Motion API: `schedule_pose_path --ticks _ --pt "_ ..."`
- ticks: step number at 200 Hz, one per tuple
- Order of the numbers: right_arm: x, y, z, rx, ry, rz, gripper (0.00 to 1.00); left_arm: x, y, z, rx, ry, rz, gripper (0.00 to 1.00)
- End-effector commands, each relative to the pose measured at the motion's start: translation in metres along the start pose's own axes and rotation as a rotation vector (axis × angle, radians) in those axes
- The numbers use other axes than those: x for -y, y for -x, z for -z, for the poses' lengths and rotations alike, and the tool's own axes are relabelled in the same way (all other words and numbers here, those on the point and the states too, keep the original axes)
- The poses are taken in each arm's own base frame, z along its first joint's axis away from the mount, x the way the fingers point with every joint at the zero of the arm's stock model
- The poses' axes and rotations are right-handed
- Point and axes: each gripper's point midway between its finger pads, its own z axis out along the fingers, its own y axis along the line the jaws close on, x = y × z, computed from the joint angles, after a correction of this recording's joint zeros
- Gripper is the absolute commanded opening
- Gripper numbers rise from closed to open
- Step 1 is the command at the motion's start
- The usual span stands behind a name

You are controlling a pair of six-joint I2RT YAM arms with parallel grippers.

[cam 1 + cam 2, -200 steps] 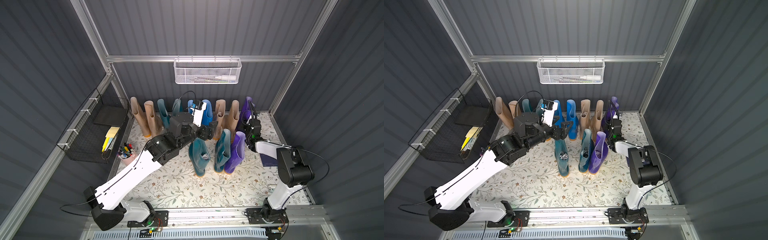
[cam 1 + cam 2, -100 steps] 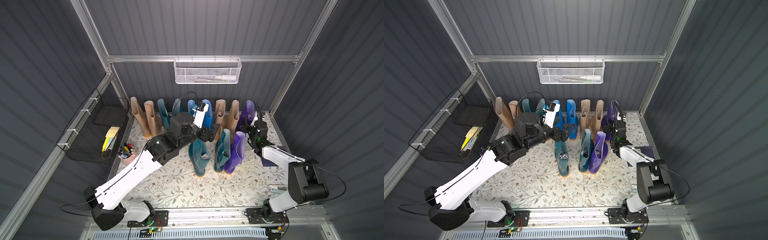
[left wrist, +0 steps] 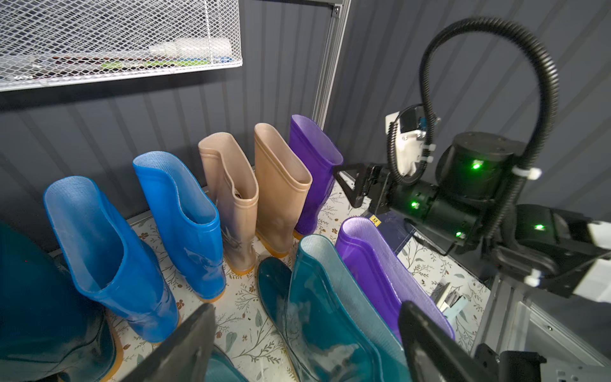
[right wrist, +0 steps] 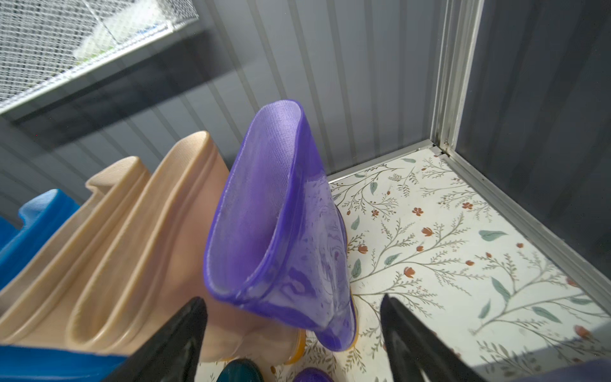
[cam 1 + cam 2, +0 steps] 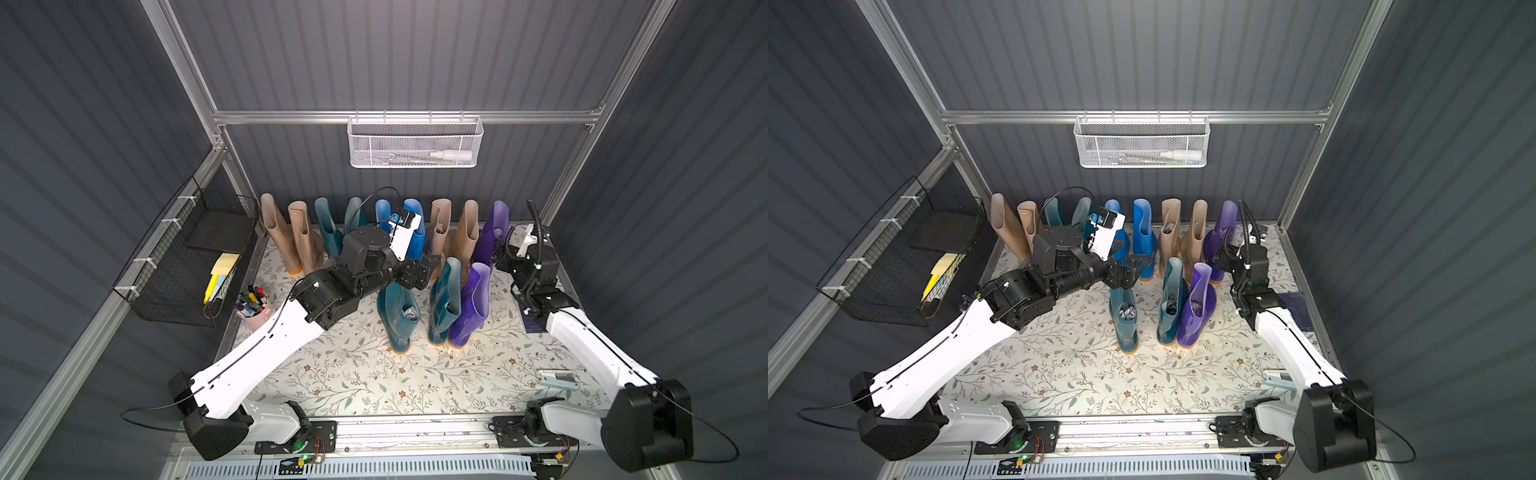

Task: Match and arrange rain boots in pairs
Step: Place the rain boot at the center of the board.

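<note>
Right gripper point(image 4: 291, 299) jaws wide, empty; back purple boot point(image 4: 264, 215) upright dead ahead, front purple boot point(image 5: 471, 307) upright front-left of it (this gripper looks nearer).

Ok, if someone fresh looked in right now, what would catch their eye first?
A boot row lines the back wall: beige, teal, blue and beige pairs, then one back purple boot at its right end. The front purple boot stands forward beside the front teal boots. Both grippers are open: the right gripper by the back purple boot, the left gripper over the front teal boots.
</note>
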Motion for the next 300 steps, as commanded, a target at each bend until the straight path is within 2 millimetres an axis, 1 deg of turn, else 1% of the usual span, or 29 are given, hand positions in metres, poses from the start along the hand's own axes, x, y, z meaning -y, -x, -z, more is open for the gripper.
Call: schedule_pose_path --ticks 1,21,33,58,74,78,83,97,103,120,145,173,174,176,183,234,271,300 --pt "-0.007 0.005 0.023 -0.052 0.029 0.003 0.86 0.006 -0.010 -0.004 -0.038 -0.033 -0.039 0.88" --pt "-0.012 0.013 0.039 -0.071 0.049 0.019 0.88 0.010 -0.013 -0.005 -0.047 -0.058 -0.071 0.88" --pt "-0.015 0.012 0.048 -0.108 0.063 0.036 0.89 0.011 -0.017 -0.007 -0.057 -0.067 -0.095 0.88" --pt "-0.022 0.004 0.066 -0.211 0.101 0.013 0.89 0.011 -0.028 -0.013 -0.081 -0.073 -0.102 0.88" --pt "-0.027 0.002 0.082 -0.263 0.127 -0.020 0.90 0.016 -0.032 -0.016 -0.091 -0.101 -0.084 0.88" --pt "-0.030 0.005 0.086 -0.258 0.141 -0.026 0.90 0.018 -0.034 -0.016 -0.092 -0.110 -0.080 0.88" --pt "-0.029 -0.001 0.092 -0.286 0.140 -0.027 0.91 0.020 -0.036 -0.018 -0.092 -0.121 -0.079 0.88" --pt "-0.033 -0.001 0.104 -0.296 0.170 -0.039 0.93 0.024 -0.042 -0.021 -0.089 -0.137 -0.077 0.87" --pt "-0.034 -0.004 0.109 -0.315 0.178 -0.045 0.93 0.026 -0.045 -0.023 -0.090 -0.144 -0.079 0.88" --pt "-0.039 -0.011 0.122 -0.368 0.206 -0.059 0.93 0.028 -0.052 -0.029 -0.100 -0.154 -0.076 0.88" --pt "-0.053 -0.012 0.137 -0.405 0.265 -0.069 0.94 0.030 -0.059 -0.036 -0.119 -0.155 -0.068 0.88" --pt "-0.064 -0.025 0.142 -0.460 0.290 -0.062 0.94 0.031 -0.061 -0.037 -0.124 -0.156 -0.062 0.87" --pt "-0.064 -0.026 0.142 -0.463 0.290 -0.063 0.94 0.029 -0.069 -0.040 -0.141 -0.153 -0.062 0.87" --pt "-0.065 -0.027 0.142 -0.466 0.290 -0.064 0.94 0.029 -0.075 -0.041 -0.154 -0.153 -0.061 0.87" --pt "-0.067 -0.032 0.142 -0.475 0.295 -0.065 0.94 0.028 -0.078 -0.041 -0.160 -0.151 -0.059 0.87" --pt "-0.082 -0.064 0.133 -0.548 0.294 -0.043 0.93 0.025 -0.075 -0.035 -0.143 -0.132 -0.048 0.88" --pt "-0.079 -0.078 0.131 -0.560 0.238 -0.010 0.91 0.022 -0.079 -0.031 -0.141 -0.119 -0.046 0.89" --pt "-0.074 -0.087 0.128 -0.590 0.188 0.022 0.84 0.022 -0.079 -0.031 -0.144 -0.118 -0.045 0.89"
